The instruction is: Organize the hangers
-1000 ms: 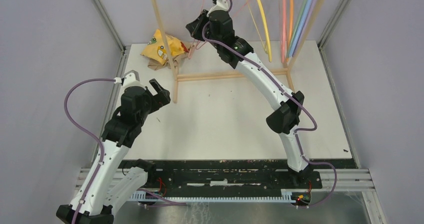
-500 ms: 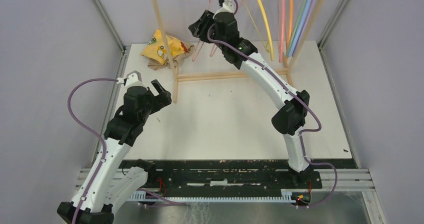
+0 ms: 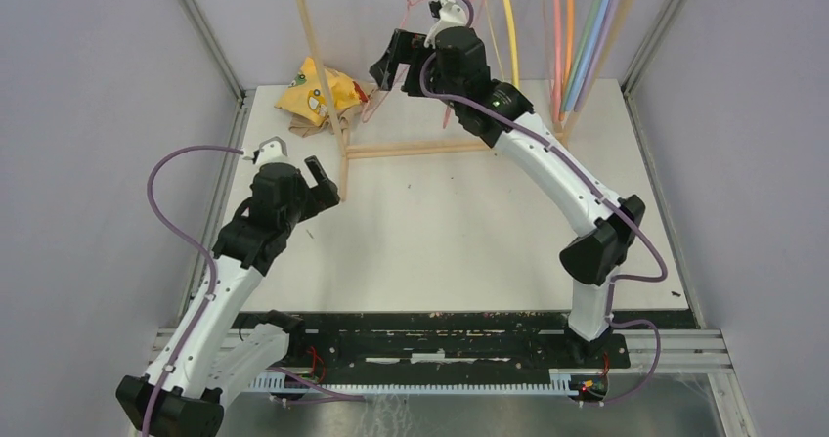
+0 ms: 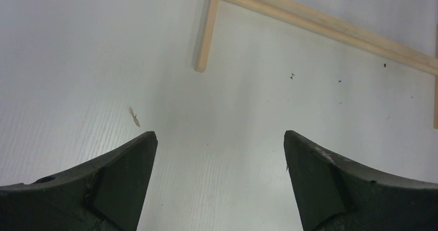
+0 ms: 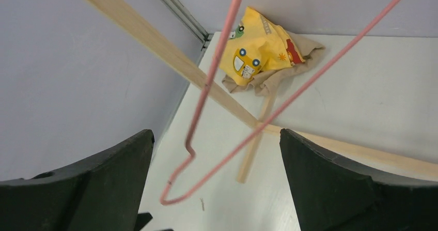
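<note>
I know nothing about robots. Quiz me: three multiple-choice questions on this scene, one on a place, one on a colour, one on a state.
1. Where is the yellow cloth? A) the table's far left corner B) beside the arm bases C) draped over an arm
2. The hanger before the right arm's jaws is: A) green B) pink C) black
3. The left arm's jaws are: A) shut on a hanger B) open, empty C) shut on cloth
Answers: 1A, it lies by the far corner; 2B, pink wire crosses the wrist view; 3B, bare table shows between them.
</note>
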Robot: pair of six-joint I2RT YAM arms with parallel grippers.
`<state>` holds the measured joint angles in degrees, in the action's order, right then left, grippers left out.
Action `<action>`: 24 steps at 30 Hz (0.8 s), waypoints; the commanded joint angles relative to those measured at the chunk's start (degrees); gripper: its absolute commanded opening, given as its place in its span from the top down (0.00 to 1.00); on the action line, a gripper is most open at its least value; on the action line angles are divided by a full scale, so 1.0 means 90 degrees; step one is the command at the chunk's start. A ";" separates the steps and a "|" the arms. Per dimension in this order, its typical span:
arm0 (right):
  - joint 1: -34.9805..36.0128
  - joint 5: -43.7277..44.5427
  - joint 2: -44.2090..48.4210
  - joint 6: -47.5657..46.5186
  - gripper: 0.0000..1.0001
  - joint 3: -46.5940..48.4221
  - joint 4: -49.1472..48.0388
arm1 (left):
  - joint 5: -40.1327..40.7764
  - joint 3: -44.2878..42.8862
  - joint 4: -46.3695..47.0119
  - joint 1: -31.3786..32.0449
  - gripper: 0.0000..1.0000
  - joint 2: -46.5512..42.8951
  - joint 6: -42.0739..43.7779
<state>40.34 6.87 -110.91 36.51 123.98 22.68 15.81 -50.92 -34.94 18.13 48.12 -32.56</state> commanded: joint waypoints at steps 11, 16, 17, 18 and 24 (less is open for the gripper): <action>0.0671 0.0564 0.2337 -0.2225 0.00 -0.2516 0.1504 | -0.0119 0.0422 0.0390 0.0026 0.01 0.0764 0.0757; 0.0836 0.0663 0.2778 -0.2350 0.00 -0.3643 0.1624 | -0.0258 0.0393 0.0497 0.0026 0.01 0.1171 0.0839; 0.0831 0.0641 0.2853 -0.2349 0.00 -0.3825 0.1619 | -0.0265 0.0378 0.0506 0.0026 0.01 0.1230 0.0851; 0.0839 0.0613 0.2910 -0.2355 0.00 -0.4002 0.1622 | -0.0283 0.0370 0.0535 0.0028 0.01 0.1280 0.0869; 0.0841 0.0710 0.3386 -0.2343 0.00 -0.5052 0.1556 | -0.0309 0.0473 0.0828 0.0027 0.01 0.1306 0.1067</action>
<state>47.97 11.03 -85.67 16.40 82.06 38.13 13.54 -47.00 -32.16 18.13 60.38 -26.96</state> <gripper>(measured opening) 0.999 0.992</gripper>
